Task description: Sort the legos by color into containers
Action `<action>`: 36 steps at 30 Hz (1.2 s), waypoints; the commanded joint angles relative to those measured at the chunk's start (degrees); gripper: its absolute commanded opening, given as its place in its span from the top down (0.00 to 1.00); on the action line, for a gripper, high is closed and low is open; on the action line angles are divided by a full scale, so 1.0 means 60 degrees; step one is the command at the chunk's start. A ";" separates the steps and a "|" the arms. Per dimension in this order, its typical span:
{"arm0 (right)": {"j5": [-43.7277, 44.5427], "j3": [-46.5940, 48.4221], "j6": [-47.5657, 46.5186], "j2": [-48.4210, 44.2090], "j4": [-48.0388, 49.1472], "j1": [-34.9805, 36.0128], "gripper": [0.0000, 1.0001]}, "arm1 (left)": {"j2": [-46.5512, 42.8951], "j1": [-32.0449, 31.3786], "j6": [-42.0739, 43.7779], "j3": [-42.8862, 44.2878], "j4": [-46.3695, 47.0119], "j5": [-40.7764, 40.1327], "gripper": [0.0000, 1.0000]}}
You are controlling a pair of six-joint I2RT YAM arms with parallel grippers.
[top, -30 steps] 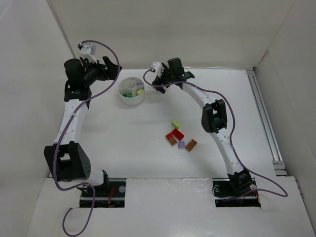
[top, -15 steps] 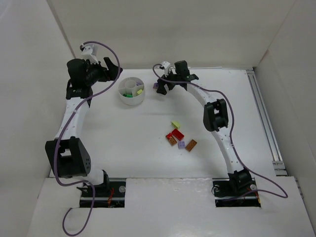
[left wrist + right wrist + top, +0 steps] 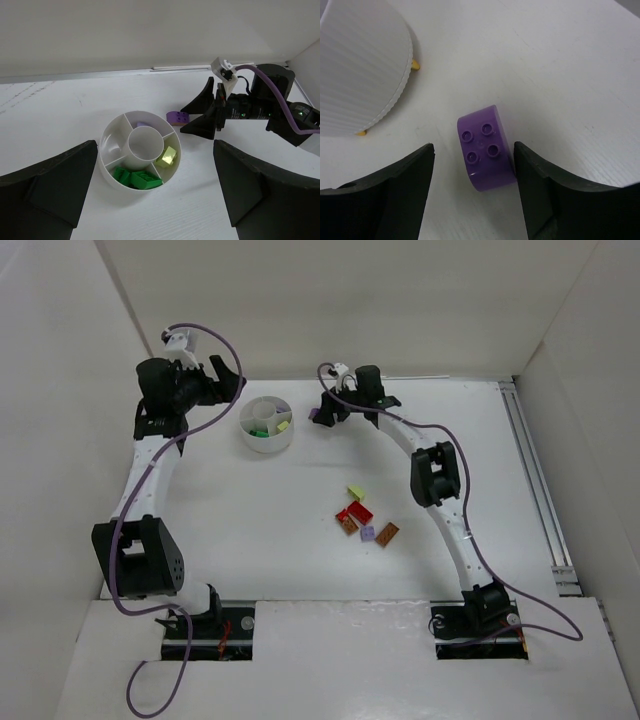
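Risks, biggest item first.

The dish [image 3: 360,75] sits just beside the work spot on small feet and looks light. If the right fingers [image 3: 395,195] close or lift with the dish-side one swinging wide, my guess is it clips the ribbed wall. That would shove the dish and could spill sorted bricks.

The purple brick [image 3: 486,150] lies studs-up on the tabletop [image 3: 250,540], just outside the dish, between the right fingers. Those are apart and not gripping. The brick is off-centre: close against one finger (can't tell if touching) and clear of the other. It is also slightly skewed and has one rounded end, so closing from here could spin it or squirt it out instead of trapping it. It also needs lifting over the wall, and too low a lift would catch the rim.

Around:
- **Left fingers:** The left fingers [image 3: 50,185] are spread wide, hold nothing, and hover left of the dish. They could collide with the right arm if both go over it.
- **Loose pile:** The loose pile [image 3: 360,520] sits mid-tabletop, well apart, with red, orange-brown, lilac and yellow-green bricks.
- **In the dish:** There are green bricks [image 3: 135,177], one yellow-green brick [image 3: 168,156] and a lilac piece [image 3: 144,124] in the back wedge.
- **Path:** Nothing lies between the purple brick and the dish.
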 commanded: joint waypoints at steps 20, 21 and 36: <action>0.2658 -0.0903 -0.0428 -0.1069 -0.0679 0.0698 0.68 | -0.1282 0.0010 0.0739 -0.0269 -0.0215 -0.1128 0.00; 0.2876 -0.1199 -0.0793 -0.1680 -0.0271 0.0699 0.68 | -0.1383 0.0010 0.0739 -0.0356 -0.0215 -0.1128 0.00; 0.3004 -0.2594 -0.1354 -0.4440 0.0949 0.1547 0.69 | -0.1560 0.0098 0.0139 -0.0738 0.0034 -0.1098 0.00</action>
